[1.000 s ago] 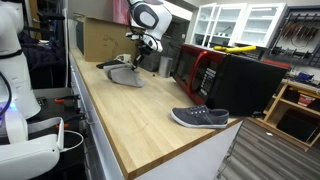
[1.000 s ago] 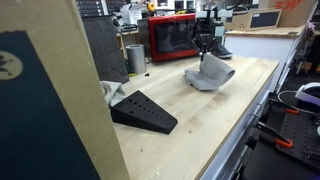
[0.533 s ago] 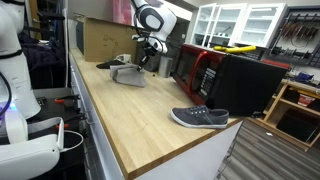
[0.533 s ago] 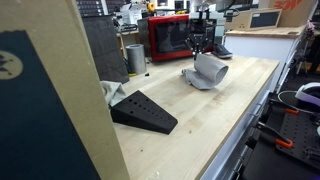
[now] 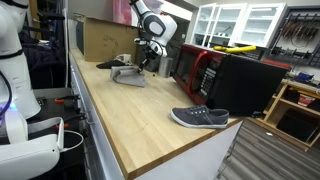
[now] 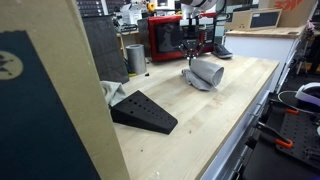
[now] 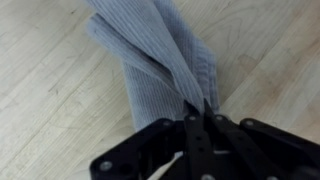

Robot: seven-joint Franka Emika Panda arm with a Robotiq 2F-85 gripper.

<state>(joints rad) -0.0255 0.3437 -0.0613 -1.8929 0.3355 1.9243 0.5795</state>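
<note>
Long pale wooden bench (image 5: 120, 125): ran from the lower right to the upper left in an exterior view and carried everything listed.

White robot arm (image 5: 150, 18): stood over the far end of the bench, at upper centre of the frame.

Red-and-black microwave oven (image 5: 200, 72): at the right edge of the bench, just beside the arm.

Brown cardboard box (image 5: 100, 38): upper left, behind the arm.

Black wedge-shaped block (image 6: 143, 110): on the bench at centre left, well apart from the arm.

Grey ribbed cloth (image 6: 205, 72): upper centre, its top edge raised and its lower folds resting on the bench.

Grey canvas shoe (image 5: 200, 117): alone, lower right, near the bench end.

Black fingers (image 7: 188, 135): bottom centre of the wrist view, closed tight and pinching a fold of the cloth.
</note>
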